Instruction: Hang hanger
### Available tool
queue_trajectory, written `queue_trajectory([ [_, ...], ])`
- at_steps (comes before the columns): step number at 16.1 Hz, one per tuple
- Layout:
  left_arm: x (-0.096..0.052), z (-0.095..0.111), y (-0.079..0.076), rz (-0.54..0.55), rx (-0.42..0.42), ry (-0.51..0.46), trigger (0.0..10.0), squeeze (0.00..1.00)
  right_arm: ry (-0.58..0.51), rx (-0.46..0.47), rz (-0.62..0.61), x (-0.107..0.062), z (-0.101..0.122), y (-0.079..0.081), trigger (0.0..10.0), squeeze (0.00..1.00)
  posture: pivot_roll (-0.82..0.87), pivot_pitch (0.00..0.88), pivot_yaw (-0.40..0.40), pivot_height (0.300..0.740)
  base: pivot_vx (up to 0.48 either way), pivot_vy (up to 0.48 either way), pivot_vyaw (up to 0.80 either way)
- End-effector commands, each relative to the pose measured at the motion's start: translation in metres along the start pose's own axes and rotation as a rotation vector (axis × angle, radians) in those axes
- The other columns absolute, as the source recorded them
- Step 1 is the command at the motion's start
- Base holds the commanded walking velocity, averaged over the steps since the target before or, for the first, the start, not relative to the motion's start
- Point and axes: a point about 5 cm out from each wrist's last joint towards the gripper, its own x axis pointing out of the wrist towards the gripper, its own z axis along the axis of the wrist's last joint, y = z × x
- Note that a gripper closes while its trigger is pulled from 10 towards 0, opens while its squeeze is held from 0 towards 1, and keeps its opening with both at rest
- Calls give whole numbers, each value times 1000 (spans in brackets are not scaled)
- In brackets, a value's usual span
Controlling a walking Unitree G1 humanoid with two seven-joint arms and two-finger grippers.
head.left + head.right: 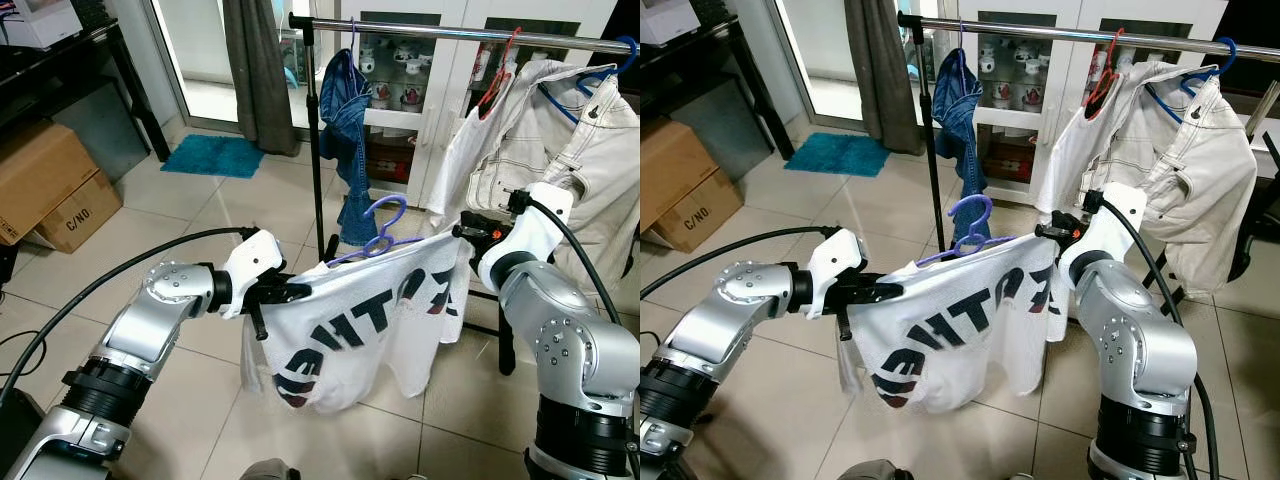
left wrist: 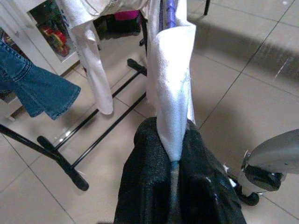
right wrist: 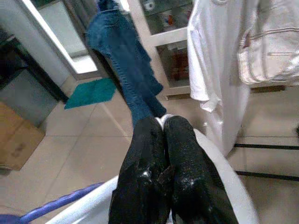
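Both pincers are clamped shut on the white T-shirt [image 1: 370, 320]: left pincer [image 1: 300, 292] and right pincer [image 1: 466, 230] each pinch a shoulder, stretching it flat, probably so the purple hanger [image 1: 378, 232] inside stays level below the clothes rail [image 1: 460, 34].

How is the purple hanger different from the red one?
The purple hanger carries a white T-shirt stretched between the left gripper and right gripper, below the rail; the red hanger hooks on that rail. The purple one lies tilted; the red one hangs upright. Both hold white clothing.
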Motion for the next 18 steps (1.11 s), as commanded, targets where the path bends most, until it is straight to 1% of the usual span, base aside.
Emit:
queue_trajectory([
  [1, -1, 4, 6, 20, 35, 11, 0, 0, -46, -17, 53, -5, 10, 9, 0, 0, 106, 0, 79, 740, 0, 0, 0],
  [6, 4, 10, 16, 91, 65, -18, 0, 0, -46, -58, 148, -16, 8, 18, 0, 0, 104, 0, 83, 740, 0, 0, 0],
  [7, 5, 12, 19, 109, 70, -38, 0, 0, -54, -68, 184, -18, 8, 21, 0, 0, 103, 0, 84, 740, 0, 0, 0],
  [9, 8, 19, 19, 98, 62, -132, 0, 0, -50, -102, 219, -22, 5, 25, 0, 0, 100, 0, 89, 740, 0, 0, 0],
  [11, 9, 23, 17, 86, 57, -193, 0, 0, -59, -126, 238, -23, 5, 28, 0, 0, 99, 0, 90, 740, 0, 0, 0],
  [14, 8, 21, 14, 65, 60, -220, 0, 0, -86, -162, 288, -26, 6, 34, 0, 0, 98, 0, 90, 740, 0, 0, 0],
  [15, 8, 19, 12, 53, 60, -231, 0, 0, -94, -187, 317, -28, 6, 38, 0, 0, 98, 0, 89, 740, 0, 0, 0],
  [17, 6, 18, 12, 42, 61, -238, 0, 0, -97, -217, 332, -29, 5, 40, 0, 0, 97, 0, 86, 740, 0, 0, 0],
  [18, 5, 18, 12, 39, 64, -242, 0, 0, -102, -239, 343, -29, 5, 40, 3922, 0, 98, 0, 83, 740, 0, 0, 0],
])
